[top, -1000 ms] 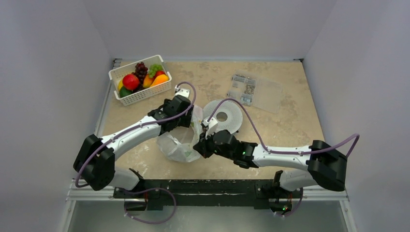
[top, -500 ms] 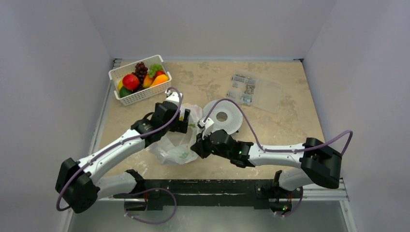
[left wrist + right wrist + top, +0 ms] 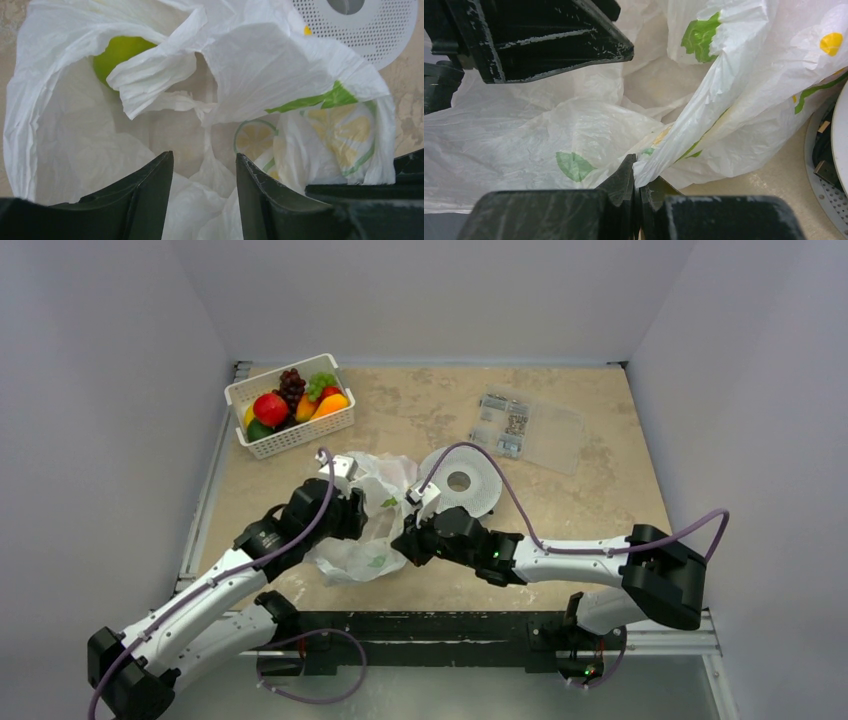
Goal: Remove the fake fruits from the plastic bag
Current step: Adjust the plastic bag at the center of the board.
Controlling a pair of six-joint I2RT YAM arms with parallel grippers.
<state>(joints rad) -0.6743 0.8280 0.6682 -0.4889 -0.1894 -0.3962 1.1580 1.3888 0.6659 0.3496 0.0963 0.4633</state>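
The plastic bag lies crumpled at the table's middle, white with green leaf and lemon prints. My right gripper is shut on a fold of the bag's edge, its jaws pinching the film. My left gripper is open and empty just over the bag's mouth, with its fingertips above loose film. A green fruit shows inside the bag at the far left, half covered by a fold. The left gripper's fingers appear at the top left of the right wrist view.
A white slotted basket at the back left holds a red apple, dark grapes, green grapes and other fruits. A white perforated disc lies right of the bag. An open clear parts box lies at the back right.
My left arm has drawn back toward the near left, bringing its gripper from the bag's far side to over its mouth. The bag has spread wider. The right gripper keeps its hold.
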